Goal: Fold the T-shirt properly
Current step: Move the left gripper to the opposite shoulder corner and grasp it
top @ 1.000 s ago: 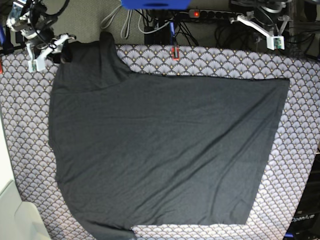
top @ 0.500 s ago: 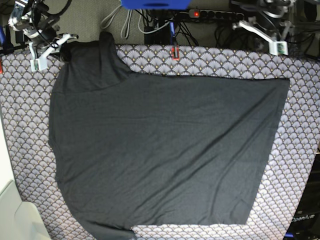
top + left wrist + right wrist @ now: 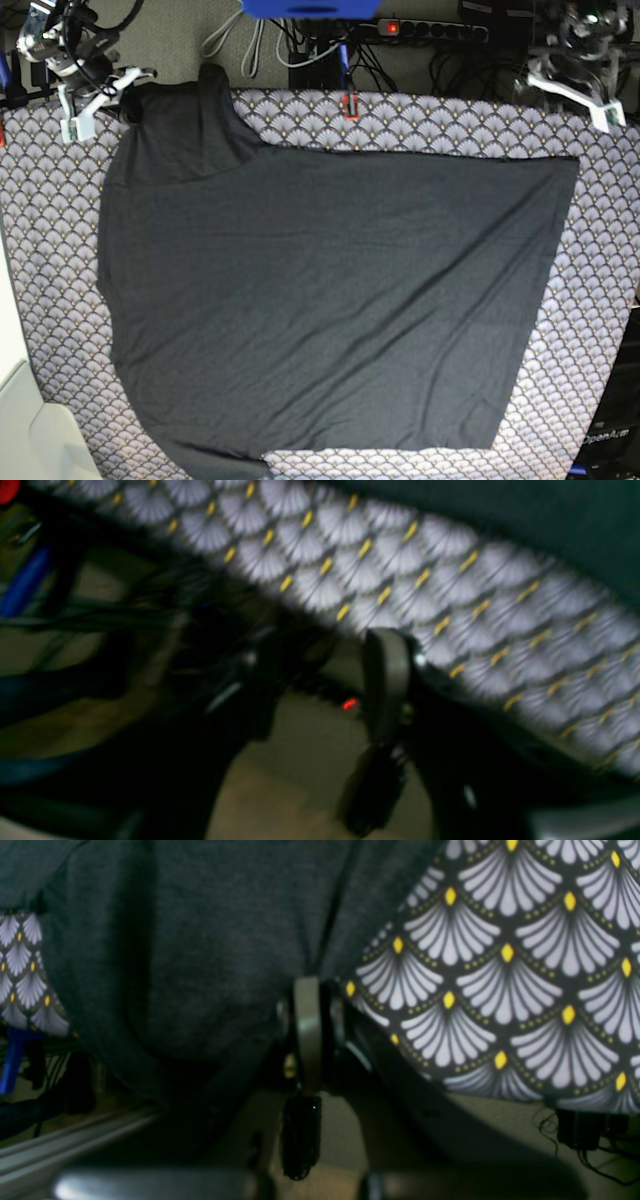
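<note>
A: T-shirt [image 3: 330, 300] lies spread on the scallop-patterned cloth [image 3: 600, 330], sleeve at eleven o'clock pinched in the closed right end effector [image 3: 95, 100].

B: Left end effector [image 3: 578, 92], part open and empty, hovers at one o'clock; first fold looks next.

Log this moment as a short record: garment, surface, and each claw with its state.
garment: T-shirt, dark charcoal, spread flat, plain side up
surface: scallop-patterned cloth under the shirt
right claw: shut on the T-shirt's edge at the far corner
left claw: holding nothing, over the cloth's far edge, clear of the shirt; opening unclear in the blurred wrist view
</note>
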Tool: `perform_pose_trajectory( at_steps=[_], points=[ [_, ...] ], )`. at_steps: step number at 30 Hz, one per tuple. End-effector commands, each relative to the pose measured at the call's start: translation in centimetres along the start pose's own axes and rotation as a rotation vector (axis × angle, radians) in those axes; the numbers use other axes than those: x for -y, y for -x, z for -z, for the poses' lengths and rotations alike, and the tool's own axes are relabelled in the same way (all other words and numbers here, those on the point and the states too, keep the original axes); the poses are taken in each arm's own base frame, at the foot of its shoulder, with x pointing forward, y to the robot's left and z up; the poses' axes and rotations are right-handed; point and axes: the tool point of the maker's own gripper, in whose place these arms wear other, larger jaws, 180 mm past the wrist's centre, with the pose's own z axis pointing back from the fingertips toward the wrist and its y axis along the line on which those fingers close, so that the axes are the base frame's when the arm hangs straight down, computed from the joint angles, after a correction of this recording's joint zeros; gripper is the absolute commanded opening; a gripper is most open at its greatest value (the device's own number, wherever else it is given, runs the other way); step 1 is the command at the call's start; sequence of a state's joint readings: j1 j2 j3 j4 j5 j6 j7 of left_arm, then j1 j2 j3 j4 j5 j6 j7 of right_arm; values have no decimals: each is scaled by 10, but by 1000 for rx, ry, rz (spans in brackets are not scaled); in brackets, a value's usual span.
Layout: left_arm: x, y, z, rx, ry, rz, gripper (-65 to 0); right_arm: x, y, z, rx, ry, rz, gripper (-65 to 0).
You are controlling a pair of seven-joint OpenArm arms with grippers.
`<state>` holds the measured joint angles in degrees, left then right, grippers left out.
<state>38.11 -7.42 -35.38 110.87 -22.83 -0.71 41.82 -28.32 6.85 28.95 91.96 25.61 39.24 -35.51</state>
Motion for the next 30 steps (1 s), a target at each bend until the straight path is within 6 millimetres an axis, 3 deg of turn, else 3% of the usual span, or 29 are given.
perform_pose_trajectory(
  at_steps=[1, 4, 7, 20, 30],
  points=[
    [-11, -12, -2, 39, -20, -18, -360, 2, 26, -3, -119, 8, -30, -637],
    [-17, -31, 3, 79, 24, -57, -360, 2, 26, -3, -119, 8, -30, -637],
    [-11, -39, 16, 89, 107, -51, -361, 2, 26, -3, -120, 8, -32, -637],
    [-50, -49, 71, 89, 63, -170, -361, 2, 26, -3, -123, 8, -34, -637],
    [-33, -71, 84, 172, 98, -160, -362, 2, 27, -3, -124, 8, -34, -637]
  ],
)
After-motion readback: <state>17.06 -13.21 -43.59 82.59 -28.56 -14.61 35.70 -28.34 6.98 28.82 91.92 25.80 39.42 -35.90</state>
